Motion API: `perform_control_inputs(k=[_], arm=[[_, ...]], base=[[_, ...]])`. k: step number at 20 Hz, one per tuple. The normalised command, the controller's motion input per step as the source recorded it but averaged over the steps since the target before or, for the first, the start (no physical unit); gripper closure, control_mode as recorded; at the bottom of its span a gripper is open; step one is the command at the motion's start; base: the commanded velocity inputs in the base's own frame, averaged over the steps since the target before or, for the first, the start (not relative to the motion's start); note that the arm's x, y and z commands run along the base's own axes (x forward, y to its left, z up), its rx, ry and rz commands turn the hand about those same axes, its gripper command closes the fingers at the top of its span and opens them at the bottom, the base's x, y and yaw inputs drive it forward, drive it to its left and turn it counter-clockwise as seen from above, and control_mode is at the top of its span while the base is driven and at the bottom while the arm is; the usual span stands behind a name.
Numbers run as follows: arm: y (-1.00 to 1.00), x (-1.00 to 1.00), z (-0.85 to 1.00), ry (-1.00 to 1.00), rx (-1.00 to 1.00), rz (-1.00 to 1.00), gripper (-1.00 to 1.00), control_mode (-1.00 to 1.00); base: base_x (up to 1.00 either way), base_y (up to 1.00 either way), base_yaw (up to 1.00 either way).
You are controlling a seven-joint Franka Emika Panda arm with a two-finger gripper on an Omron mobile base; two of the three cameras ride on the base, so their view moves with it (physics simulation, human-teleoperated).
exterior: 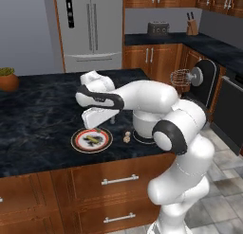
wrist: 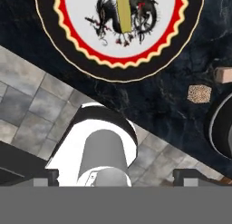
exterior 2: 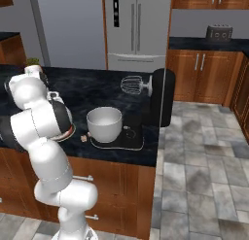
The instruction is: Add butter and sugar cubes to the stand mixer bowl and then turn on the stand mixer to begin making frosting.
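Hovering above the plate (exterior: 76, 142) and butter (wrist: 122, 12), end effector (wrist: 115, 177) spread wide.

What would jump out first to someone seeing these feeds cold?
The plate with red trim near the counter's front edge, carrying the yellow butter, with the open gripper above it. To its right sit two sugar cubes, then the white bowl on the black mixer.
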Motion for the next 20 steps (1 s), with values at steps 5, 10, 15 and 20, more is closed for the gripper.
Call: perform_control_inputs(k=[5,10,15,20], arm=[[0.00,0.01,-0.32,-0.22,0.21,0.11,-1.00,-1.00],[0.01,0.16,-0.38,-0.15,0.14,0.06,-1.00,-1.00],[0.10,0.35,-0.21,-0.08,0.03,0.01,-1.00,-1.00],[0.41,0.36,-0.08,0.00,0.00,0.00,-1.00,-1.00]], base=[[0.00,0.00,0.00],[0.00,0.00,0.00],[0.00,0.00,0.00],[0.00,0.00,0.00]])
